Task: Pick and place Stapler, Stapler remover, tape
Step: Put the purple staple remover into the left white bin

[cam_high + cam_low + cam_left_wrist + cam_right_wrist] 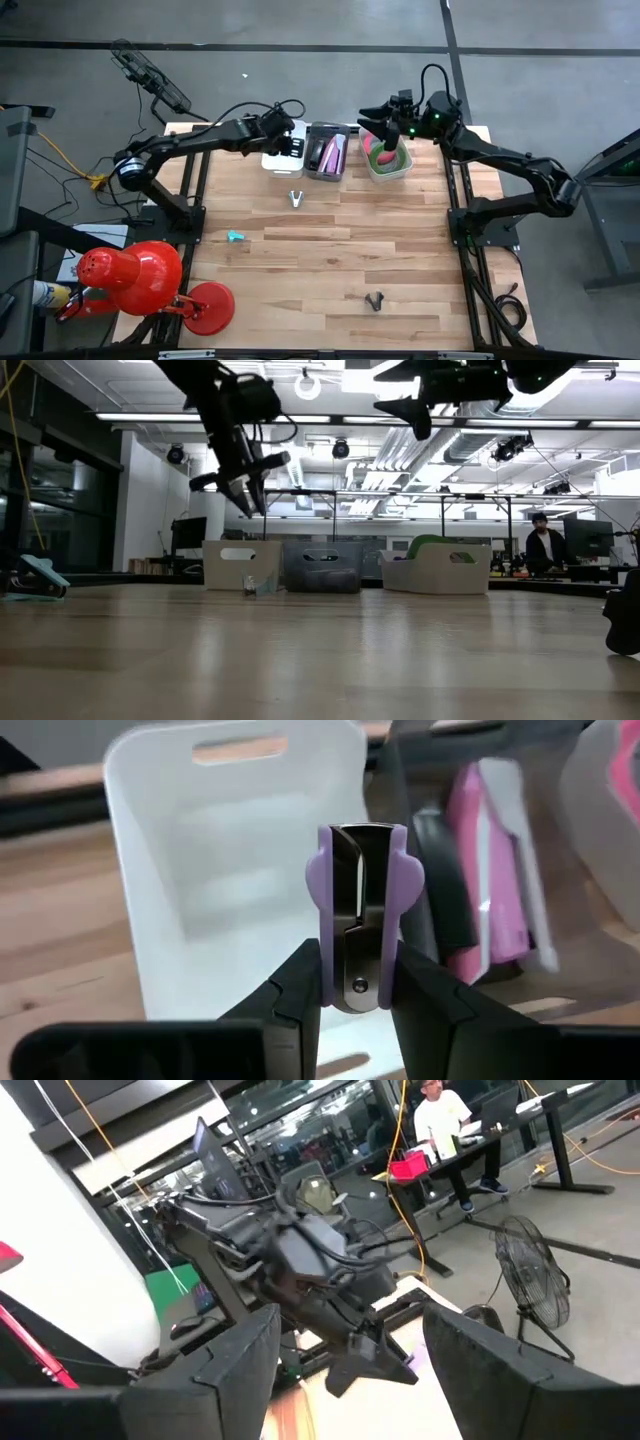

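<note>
Left claw [357, 982] grips a purple staple remover [358, 910] above the empty white bin [225, 870]; right claw [345, 1350], open, hangs over the tape bin [387, 165].

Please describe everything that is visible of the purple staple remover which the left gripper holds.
The staple remover has a lilac plastic body with rounded side wings around shiny metal jaws and a small rivet near its lower end. The left gripper is shut on it, dark fingers pressing both sides, holding it above the empty white bin. The grey bin stands beside that one.

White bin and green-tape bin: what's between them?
In the high view, a grey bin holding pink and dark staplers sits between the white bin and tape bin.
</note>
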{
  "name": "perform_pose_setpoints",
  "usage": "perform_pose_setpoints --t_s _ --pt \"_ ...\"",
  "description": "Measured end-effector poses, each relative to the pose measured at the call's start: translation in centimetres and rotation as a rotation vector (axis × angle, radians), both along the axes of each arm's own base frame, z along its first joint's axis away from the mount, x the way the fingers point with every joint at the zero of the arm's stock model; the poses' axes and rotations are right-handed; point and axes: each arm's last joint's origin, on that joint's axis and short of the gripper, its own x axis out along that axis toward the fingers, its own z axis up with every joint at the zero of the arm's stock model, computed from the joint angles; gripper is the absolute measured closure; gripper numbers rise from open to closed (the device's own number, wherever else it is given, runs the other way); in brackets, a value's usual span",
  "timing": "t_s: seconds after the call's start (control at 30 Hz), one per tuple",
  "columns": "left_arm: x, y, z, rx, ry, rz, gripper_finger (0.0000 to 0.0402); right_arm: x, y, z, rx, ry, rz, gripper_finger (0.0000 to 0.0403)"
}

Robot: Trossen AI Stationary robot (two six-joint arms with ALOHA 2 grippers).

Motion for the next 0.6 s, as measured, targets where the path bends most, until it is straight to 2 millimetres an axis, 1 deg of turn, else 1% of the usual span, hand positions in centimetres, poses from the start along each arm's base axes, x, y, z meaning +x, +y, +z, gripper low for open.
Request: perform_pose_setpoints --t_s 0.47,0.6 --pt "0.6 3.6 -5.9 -0.19 0.106 0.033 0.0317 0.0 0.0 -0.4 0.027 0.033 0.0 0.0166" --pt "0.6 4.1 -6.9 -0.244 0.104 0.027 0.0317 0.0 0.0 -0.4 0.03 0.036 0.0 0.0166"
